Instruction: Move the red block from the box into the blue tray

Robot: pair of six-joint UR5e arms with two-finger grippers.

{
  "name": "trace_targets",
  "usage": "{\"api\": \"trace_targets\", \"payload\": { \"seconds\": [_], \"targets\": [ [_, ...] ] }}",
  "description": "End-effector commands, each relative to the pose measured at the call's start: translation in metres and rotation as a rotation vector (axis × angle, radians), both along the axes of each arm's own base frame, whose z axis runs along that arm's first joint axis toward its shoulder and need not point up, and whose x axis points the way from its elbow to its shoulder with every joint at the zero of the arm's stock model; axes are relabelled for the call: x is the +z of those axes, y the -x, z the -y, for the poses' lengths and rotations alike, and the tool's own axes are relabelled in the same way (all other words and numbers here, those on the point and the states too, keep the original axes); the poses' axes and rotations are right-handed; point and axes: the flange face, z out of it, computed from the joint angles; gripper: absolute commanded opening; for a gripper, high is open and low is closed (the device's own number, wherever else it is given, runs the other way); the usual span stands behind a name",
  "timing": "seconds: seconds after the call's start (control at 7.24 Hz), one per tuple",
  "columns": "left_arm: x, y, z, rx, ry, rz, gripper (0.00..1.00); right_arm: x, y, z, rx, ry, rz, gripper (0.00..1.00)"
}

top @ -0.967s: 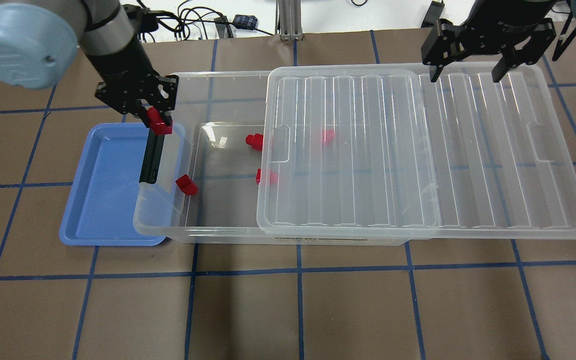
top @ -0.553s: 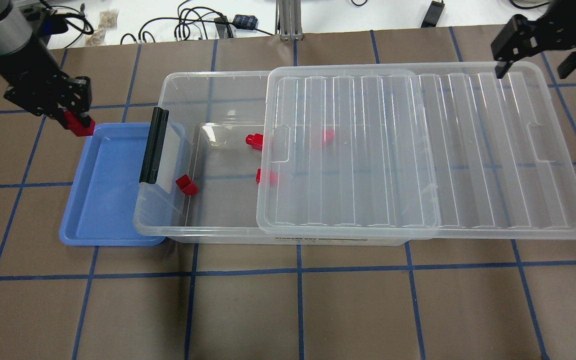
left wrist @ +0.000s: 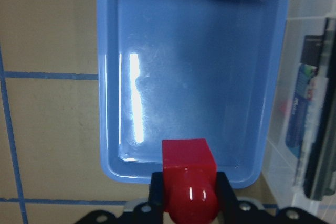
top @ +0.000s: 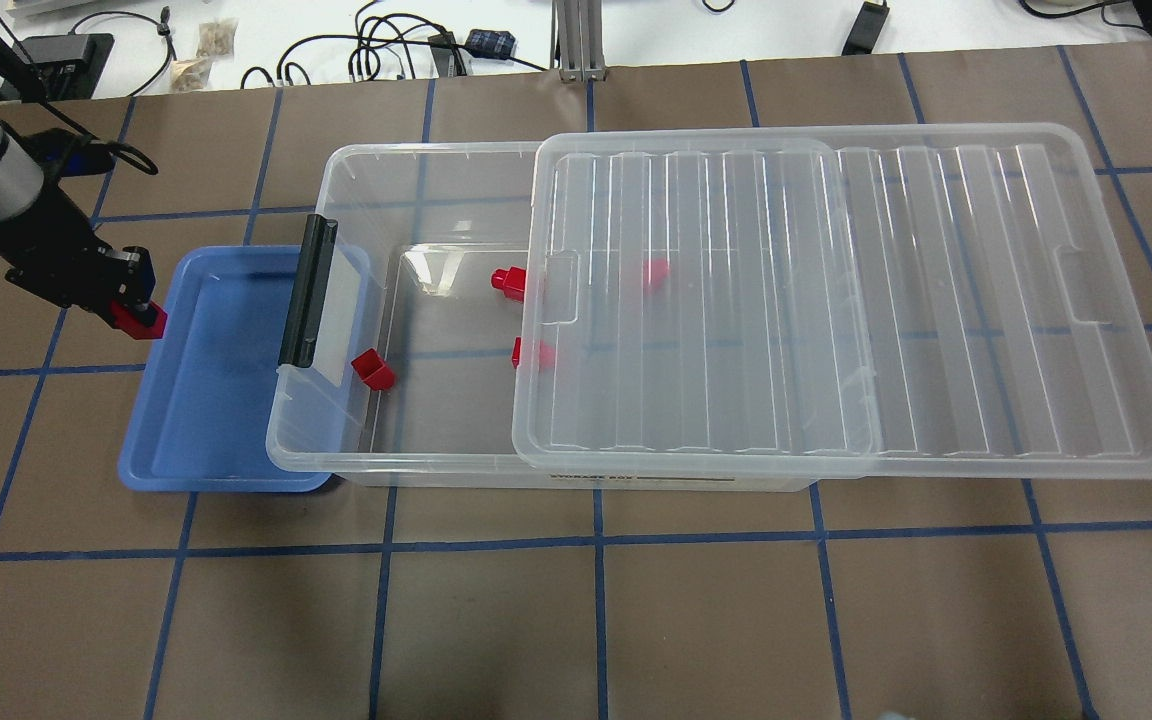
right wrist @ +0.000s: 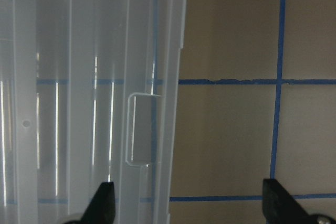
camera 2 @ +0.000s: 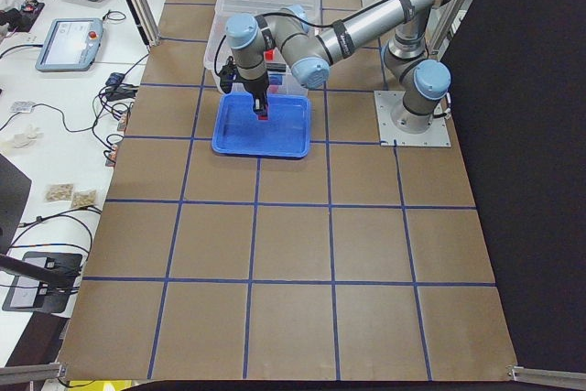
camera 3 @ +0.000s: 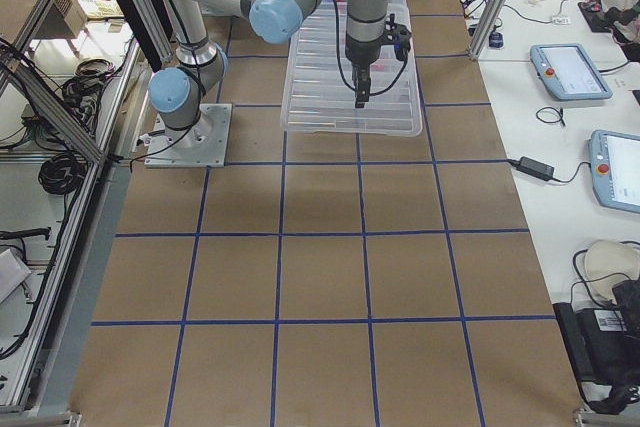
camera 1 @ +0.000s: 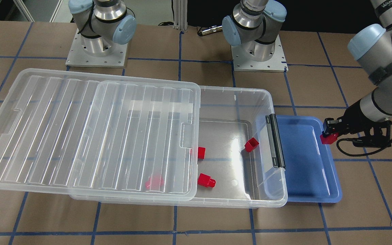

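Note:
My left gripper [top: 136, 312] is shut on a red block [top: 141, 322] and holds it over the outer rim of the blue tray [top: 206, 420]. In the left wrist view the block [left wrist: 188, 174] sits between the fingers, above the tray's [left wrist: 194, 61] near edge; the tray holds nothing. The box [top: 336, 462] lies beside the tray, its lid [top: 836, 300] slid off to the right and its black latch [top: 308, 293] facing the tray. Red pieces [top: 508, 282] lie inside it. My right gripper [right wrist: 191, 208] is open and empty over the lid's far end.
A hollow cup-like red piece [top: 373, 369] lies near the box's latch end. Two red pieces [top: 533, 352] [top: 654, 273] show partly or wholly under the lid. The lid overhangs the box toward the right. Cables lie beyond the table's far edge.
My left gripper has carried the red block from above the box's latch end leftward to the tray's outer rim. My right gripper has moved off to the right, almost out of the overhead view.

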Motion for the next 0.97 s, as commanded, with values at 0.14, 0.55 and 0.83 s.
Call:
{"api": "trace_targets", "payload": {
  "seconds": [0.14,0.55,0.83],
  "targets": [
    [-0.062,-0.005,0.011,-0.055,-0.037,-0.03,0.0,-0.077,0.028,-0.001,0.051,0.018,-0.016,1.0],
    [-0.09,-0.002,0.02,-0.072,-0.032,-0.098,0.26,-0.126,0.067,-0.016,0.007,-0.003,0.006,1.0],
    [-0.097,-0.004,0.021,-0.072,-0.043,-0.099,0.86,-0.135,0.068,-0.014,-0.004,-0.015,0.022,1.0]
  ]
}}
